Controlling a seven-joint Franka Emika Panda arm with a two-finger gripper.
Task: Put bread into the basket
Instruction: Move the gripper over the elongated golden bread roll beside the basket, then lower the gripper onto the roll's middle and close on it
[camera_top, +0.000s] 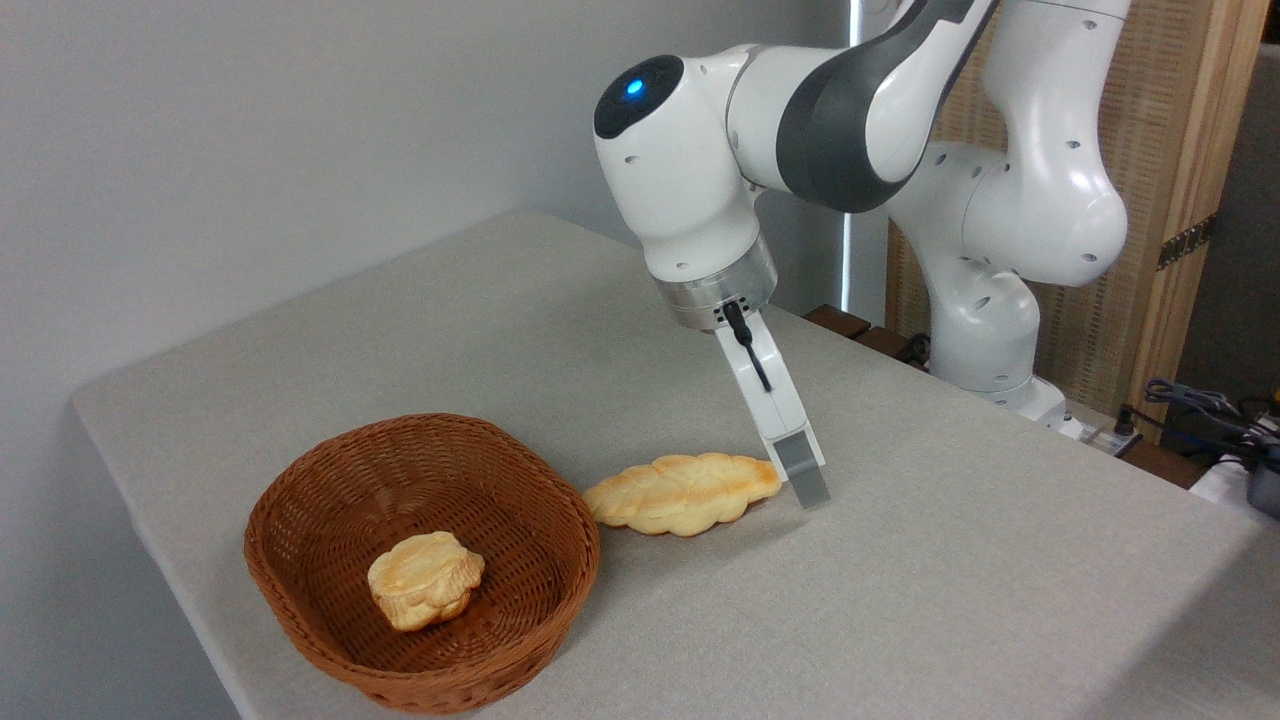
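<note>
The bread (682, 493) is lying flat on the grey desk (950, 560), outside the basket (330, 480) and just to its right. It is a long braided loaf, pale golden with browned patches, and it is stretching left to right with its pointed left end sitting close to the basket's right rim; whether the tip is touching the wicker cannot be told. The basket is resting near the front left corner of the desk, an oval of reddish-brown wicker with sloped sides. A small, lumpy, round bun (425, 580) is sitting inside it, on the near part of the basket floor.

The white arm (860, 100) is reaching in from the far right, with a blue light glowing on its wrist housing. The end effector (805, 480) is pointing downward at a slant and hanging at the right end of the bread, its grey tip low over the desk and right beside the loaf's pointed right end. From this angle only one finger (800, 465) is showing clearly, seen edge-on, so it cannot be told whether the fingers are spread or pressed together, nor whether the tip is touching the loaf. The bread does not appear lifted.

Behind the arm, at the far right, a wooden slatted panel (1170, 180) is standing, and some cables (1190, 405) are lying beyond the desk's edge.
</note>
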